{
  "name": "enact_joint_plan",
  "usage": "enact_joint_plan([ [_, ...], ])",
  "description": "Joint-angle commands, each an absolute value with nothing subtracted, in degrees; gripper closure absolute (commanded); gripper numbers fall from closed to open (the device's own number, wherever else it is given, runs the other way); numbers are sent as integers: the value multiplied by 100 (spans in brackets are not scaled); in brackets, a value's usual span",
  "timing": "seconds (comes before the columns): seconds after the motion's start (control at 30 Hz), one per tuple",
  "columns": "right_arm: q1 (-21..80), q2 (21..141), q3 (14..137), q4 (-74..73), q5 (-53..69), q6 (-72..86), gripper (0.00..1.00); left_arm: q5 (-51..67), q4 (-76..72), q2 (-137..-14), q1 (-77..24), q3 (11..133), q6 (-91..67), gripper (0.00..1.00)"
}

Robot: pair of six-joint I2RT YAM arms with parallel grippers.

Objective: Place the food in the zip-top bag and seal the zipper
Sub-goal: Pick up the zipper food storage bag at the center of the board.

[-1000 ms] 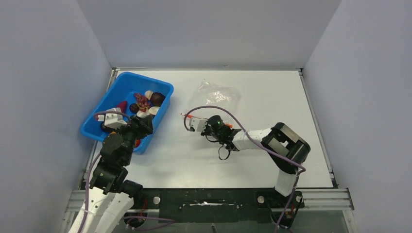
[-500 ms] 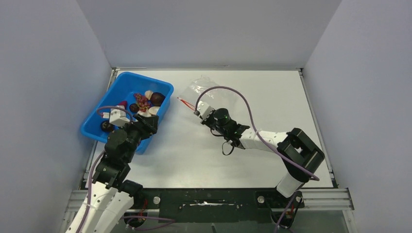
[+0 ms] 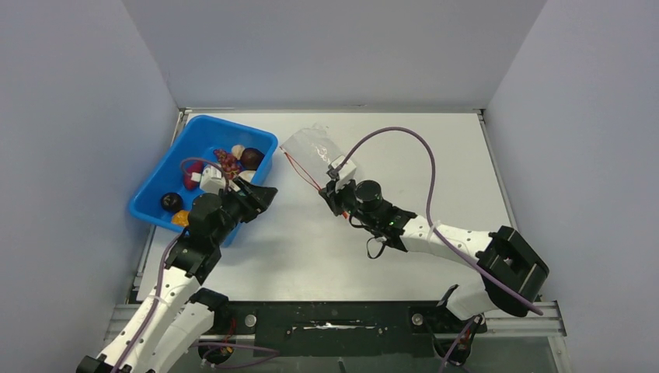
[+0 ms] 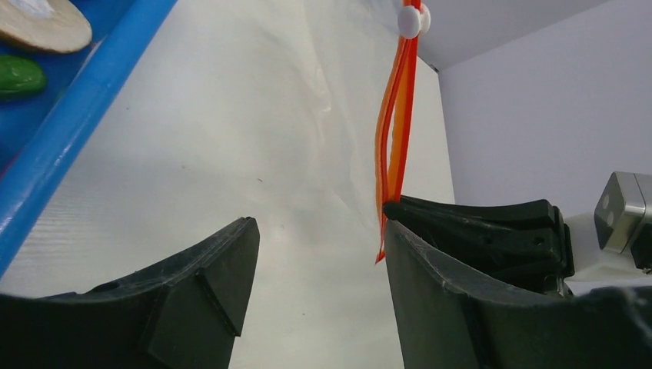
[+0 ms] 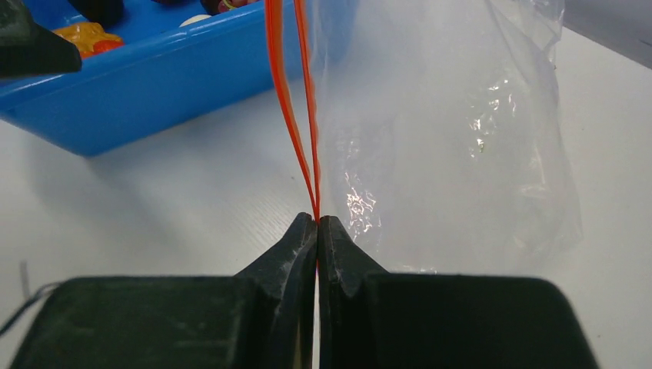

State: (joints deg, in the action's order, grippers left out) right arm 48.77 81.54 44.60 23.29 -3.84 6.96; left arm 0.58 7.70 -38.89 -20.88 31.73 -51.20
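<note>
The zip-top bag hangs clear and floppy from my right gripper, which is shut on one end of the red zipper. In the right wrist view the zipper splits into two red strips above the gripper, and the bag drapes to the right. My left gripper is open and holds nothing, pointing at the bag from the bin's corner. In its own view the zipper dangles just beside its right fingertip, with a white slider at the top. The food lies in the bin.
The blue bin stands at the table's left, holding purple, dark, orange, white and green pieces. Its rim runs close to my left gripper. Grey walls enclose the table.
My right arm swung left and forward, carrying the bag's mouth up toward the bin. My left gripper came out over the bin's corner toward the bag, and its jaws narrowed slightly.
</note>
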Motion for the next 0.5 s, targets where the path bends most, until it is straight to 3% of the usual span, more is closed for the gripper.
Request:
enact_joint_plan([
  [0.0,4899,7980,4381,2868,-436,1416,100,727,-307,-4088,-2065,2955,-5504,40],
  [0.27,5025,7796,4236,3177,-88,1741,100,1208,-1679,-4610,-2066,2768,-6078,39],
  [0.37,5056,7739,4204,3199,-45,1743,100,1245,-2243,-4847,-2067,2610,-6207,47],
  [0.47,5074,7706,4169,3199,-53,1707,100,1311,-2714,-5117,-2065,2459,-6395,48],
])
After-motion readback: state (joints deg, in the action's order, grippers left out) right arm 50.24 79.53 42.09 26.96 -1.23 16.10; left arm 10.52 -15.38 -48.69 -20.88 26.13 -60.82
